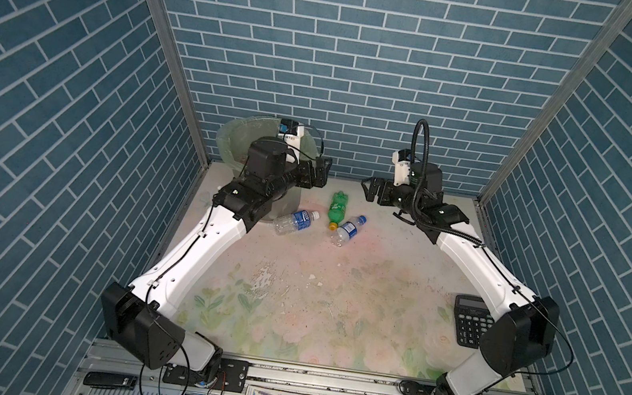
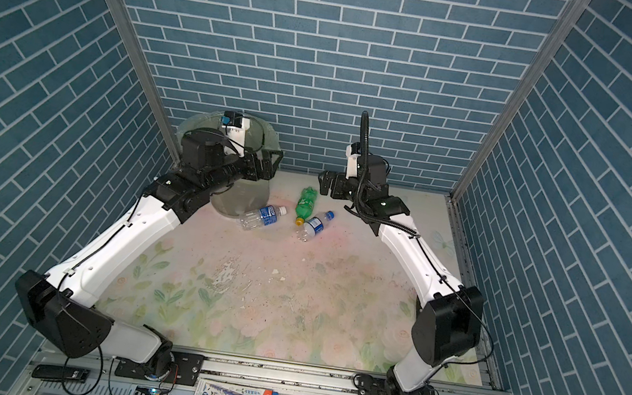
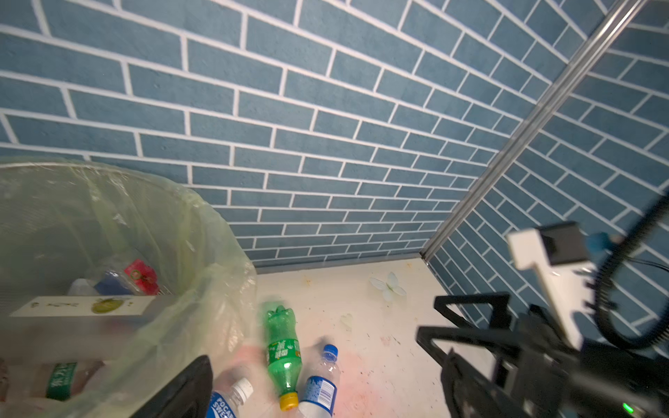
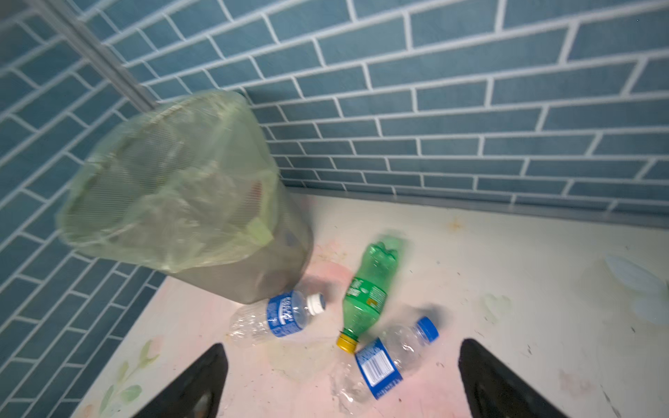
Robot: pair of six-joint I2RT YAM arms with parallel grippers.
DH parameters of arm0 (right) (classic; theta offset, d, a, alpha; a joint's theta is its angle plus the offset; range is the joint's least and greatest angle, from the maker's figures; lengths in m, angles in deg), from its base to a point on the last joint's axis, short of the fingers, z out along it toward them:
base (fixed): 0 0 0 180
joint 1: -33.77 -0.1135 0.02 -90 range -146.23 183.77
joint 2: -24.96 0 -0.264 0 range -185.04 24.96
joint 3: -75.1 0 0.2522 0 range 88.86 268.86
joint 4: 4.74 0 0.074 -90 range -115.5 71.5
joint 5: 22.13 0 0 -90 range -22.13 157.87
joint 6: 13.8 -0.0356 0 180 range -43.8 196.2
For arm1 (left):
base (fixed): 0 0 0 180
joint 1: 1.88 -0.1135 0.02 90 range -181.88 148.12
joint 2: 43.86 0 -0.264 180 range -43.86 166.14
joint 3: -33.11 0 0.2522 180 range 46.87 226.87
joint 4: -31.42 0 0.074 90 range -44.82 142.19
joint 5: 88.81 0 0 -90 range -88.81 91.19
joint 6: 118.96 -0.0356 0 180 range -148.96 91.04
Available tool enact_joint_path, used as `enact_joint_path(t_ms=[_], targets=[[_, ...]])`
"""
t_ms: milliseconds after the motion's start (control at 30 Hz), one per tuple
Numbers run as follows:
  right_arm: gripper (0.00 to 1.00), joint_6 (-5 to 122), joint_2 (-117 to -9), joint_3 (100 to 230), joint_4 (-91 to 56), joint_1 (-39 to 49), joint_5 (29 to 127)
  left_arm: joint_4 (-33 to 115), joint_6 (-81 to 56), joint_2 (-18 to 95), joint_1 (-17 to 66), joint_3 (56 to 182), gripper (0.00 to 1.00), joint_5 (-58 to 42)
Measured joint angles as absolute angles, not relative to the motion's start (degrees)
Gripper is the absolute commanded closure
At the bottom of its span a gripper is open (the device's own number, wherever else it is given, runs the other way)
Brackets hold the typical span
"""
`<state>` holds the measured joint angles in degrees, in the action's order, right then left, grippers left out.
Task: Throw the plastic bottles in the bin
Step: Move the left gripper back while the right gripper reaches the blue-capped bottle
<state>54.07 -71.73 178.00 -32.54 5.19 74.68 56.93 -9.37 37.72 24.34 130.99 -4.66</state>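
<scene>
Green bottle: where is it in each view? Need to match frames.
Top view: green bottle lies at mid-back of the table, right of the bin.
Top view: same spot, bin on its left.
Left wrist: between bin and blue-capped bottle.
Right wrist: between white-capped bottle and blue-capped bottle.
Shared landmark: the bin.

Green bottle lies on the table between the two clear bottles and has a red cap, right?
No: the green bottle has a yellow cap, as the right wrist view shows. It does lie on the table between the white-capped bottle and the blue-capped bottle.
</scene>
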Motion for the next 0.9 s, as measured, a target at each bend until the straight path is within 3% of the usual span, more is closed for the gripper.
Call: enact_joint_path(t_ms=[400,900], targets=[[0.01,46.8,-86.6,175.4,-32.5,6.3,75.9,53.4,-2.4,38.4,30.3,113.1,0.01,-3.6],[0.02,41.8,-95.0,176.6,-31.5,3.7,78.8,53.8,7.4,41.0,30.9,107.3,0.01,0.4]])
